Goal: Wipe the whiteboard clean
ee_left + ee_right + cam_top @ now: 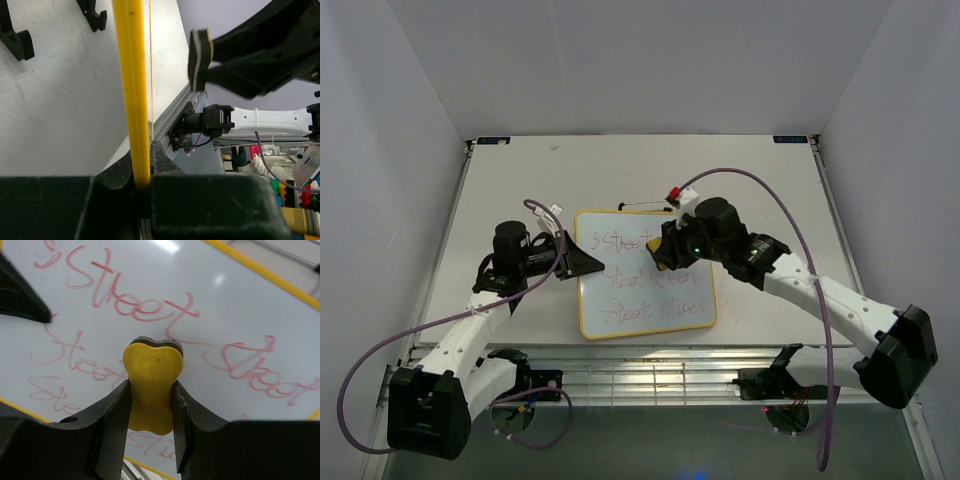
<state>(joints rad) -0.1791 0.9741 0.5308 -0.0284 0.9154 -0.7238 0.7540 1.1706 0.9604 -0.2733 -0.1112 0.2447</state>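
whiteboard beneath eraser in right end effector

The whiteboard shines glossy and smooth. The eraser looks like matt yellow foam. The right claw is matt black plastic, slightly grainy. The worktop is dull, scuffed white.

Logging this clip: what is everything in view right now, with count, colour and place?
whiteboard: one, white with yellow frame, centre of table.
writing: three lines, red, across the whiteboard.
eraser: one, yellow, over the board's upper right part.
table: one, white, under the board.
left gripper: one, black, shut on the whiteboard's left edge.
right gripper: one, black, shut on the eraser.
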